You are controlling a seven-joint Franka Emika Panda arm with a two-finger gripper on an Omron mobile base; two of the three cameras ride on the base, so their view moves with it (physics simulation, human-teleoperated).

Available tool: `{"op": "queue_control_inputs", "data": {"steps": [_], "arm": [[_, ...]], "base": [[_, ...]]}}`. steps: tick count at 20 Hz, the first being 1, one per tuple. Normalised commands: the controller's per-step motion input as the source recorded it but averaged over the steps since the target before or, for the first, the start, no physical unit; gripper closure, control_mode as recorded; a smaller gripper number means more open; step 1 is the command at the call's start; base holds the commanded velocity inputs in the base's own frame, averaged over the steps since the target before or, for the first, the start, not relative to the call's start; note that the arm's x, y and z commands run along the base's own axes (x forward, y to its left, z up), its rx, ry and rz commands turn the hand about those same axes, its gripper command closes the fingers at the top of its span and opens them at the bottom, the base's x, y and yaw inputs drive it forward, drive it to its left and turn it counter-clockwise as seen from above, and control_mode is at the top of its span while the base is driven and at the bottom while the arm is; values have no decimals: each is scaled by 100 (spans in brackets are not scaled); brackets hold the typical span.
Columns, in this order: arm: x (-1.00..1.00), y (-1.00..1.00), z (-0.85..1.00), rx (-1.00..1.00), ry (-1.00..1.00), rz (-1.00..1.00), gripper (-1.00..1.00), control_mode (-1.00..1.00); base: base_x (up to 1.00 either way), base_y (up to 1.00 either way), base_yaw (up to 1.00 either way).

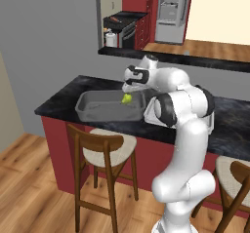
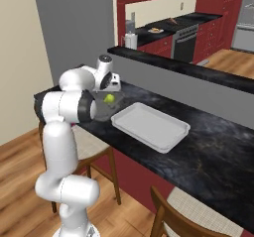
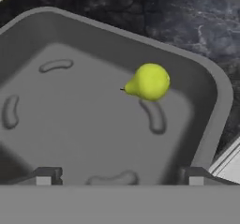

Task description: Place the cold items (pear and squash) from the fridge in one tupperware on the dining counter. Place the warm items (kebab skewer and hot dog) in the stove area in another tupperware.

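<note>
Pear (image 3: 149, 81) is sitting free inside the deep grey tupperware (image 3: 213, 85), seemingly near one rounded corner of its floor, its narrow stemmed end pointing sideways; whether it has fully settled on the floor cannot be told. The hand (image 3: 119, 175) is hovering directly above the tub with its two dark fingertips (image 3: 43, 176) standing wide apart and gripping nothing, which reads as a release into the container meant for the cold items. Looking at the fruit, it is smooth, yellow-green and bulbous, so it is likely rolling easily on that hard floor. The tub is looking like matte moulded plastic, with steep walls, a flared rim and shallow oblong ribs pressed into its bottom, deep enough to be keeping a round thing in. Just beside it on the glossy black marbled worktop (image 2: 208, 147), the paler shallow tray (image 2: 151, 126) is lying empty, presumably waiting for the warm food. Wooden stools with cushioned seats (image 1: 108, 148) are standing against the dark red base below. The squash is presumably the next thing needing fetching.
</note>
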Motion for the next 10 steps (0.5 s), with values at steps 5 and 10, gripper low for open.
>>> {"op": "queue_control_inputs", "data": {"steps": [5,10], "arm": [[-100,-12,-5,0,-31,-17,-100,-100],[-100,0,0,1,-27,-10,-100,-100]], "base": [[0,0,0],[0,0,0]]}}
